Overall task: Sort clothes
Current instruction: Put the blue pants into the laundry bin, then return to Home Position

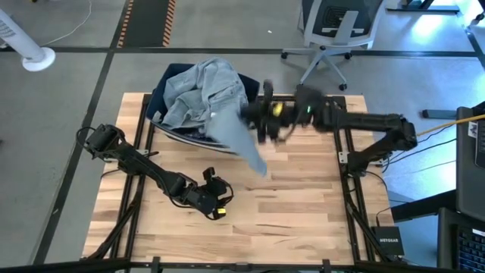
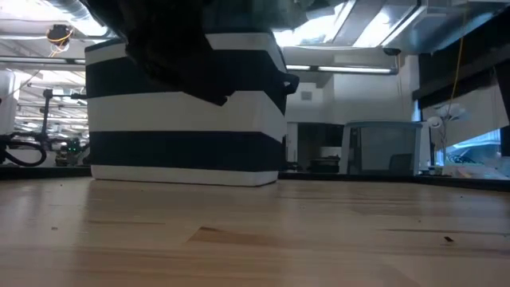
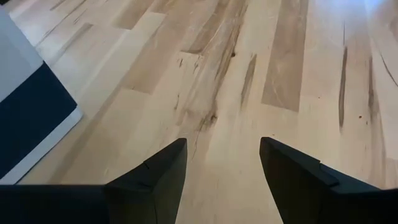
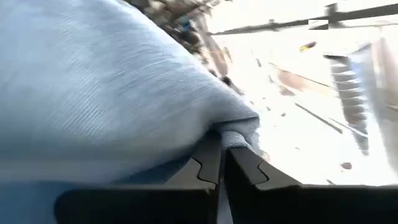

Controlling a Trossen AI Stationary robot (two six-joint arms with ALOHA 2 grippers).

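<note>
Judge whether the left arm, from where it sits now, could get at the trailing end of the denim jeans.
Probably yes. The left gripper is open over bare table, and nothing lies between it and the hanging end of the jeans. The right gripper already pinches that fabric, so both arms would crowd there.

Soft denim jeans; matt wood table

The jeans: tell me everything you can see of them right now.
The light-blue denim jeans are soft, crumpled fabric heaped over the dark navy bin at the table's far edge. One long piece stretches out of the heap and hangs tapering down over the wooden table. The right gripper is shut on a fold of the denim, with the cloth bunched between its fingers. The left gripper is open over bare wood, away from the jeans.
</note>
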